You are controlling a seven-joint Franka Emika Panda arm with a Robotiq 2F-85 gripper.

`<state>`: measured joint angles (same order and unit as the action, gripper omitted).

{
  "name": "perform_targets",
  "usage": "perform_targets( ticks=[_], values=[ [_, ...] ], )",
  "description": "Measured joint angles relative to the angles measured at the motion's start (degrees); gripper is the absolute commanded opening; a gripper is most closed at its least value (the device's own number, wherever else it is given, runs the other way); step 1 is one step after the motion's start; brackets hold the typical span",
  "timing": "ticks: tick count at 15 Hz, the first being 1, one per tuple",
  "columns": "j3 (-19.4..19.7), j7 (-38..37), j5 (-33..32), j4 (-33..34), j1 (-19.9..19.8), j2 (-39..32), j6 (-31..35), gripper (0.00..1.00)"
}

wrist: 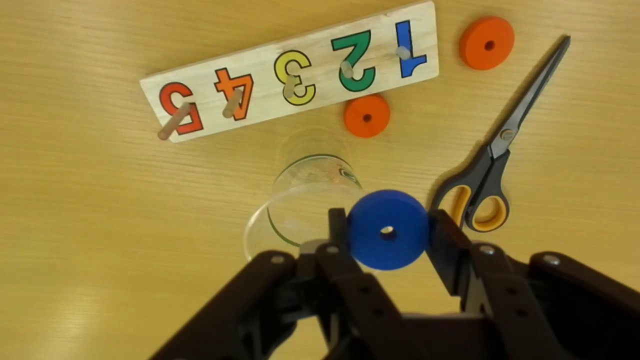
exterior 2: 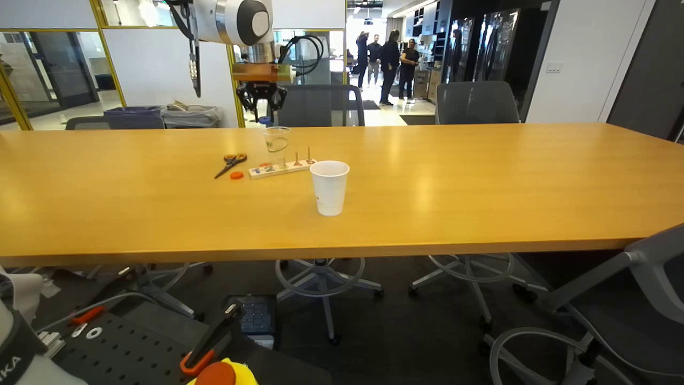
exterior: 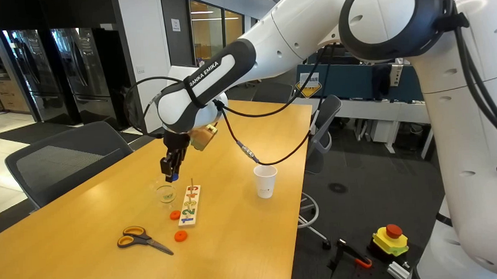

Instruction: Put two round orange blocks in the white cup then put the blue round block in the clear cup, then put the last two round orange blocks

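Note:
My gripper is shut on the blue round block, one finger on each side. It holds it in the air; the block also shows in both exterior views. The clear cup stands upright on the table; in the wrist view the block and left finger overlap its rim's right part. The white cup stands upright apart from these, near the table edge; its bottom inside is hidden. Two round orange blocks lie flat on the table: one beside the number board, one past its "1" end.
A wooden number board with upright pegs lies beside the clear cup. Scissors with orange-lined handles lie near the orange blocks. Chairs stand around the table.

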<state>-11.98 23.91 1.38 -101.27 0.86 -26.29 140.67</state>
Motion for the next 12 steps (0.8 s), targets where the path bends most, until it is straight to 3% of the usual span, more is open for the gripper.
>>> perform_targets(
  ticks=[12],
  values=[
    [-0.34,0.70,0.00,6.06,0.28,-6.35,1.60,0.19]
  ],
)
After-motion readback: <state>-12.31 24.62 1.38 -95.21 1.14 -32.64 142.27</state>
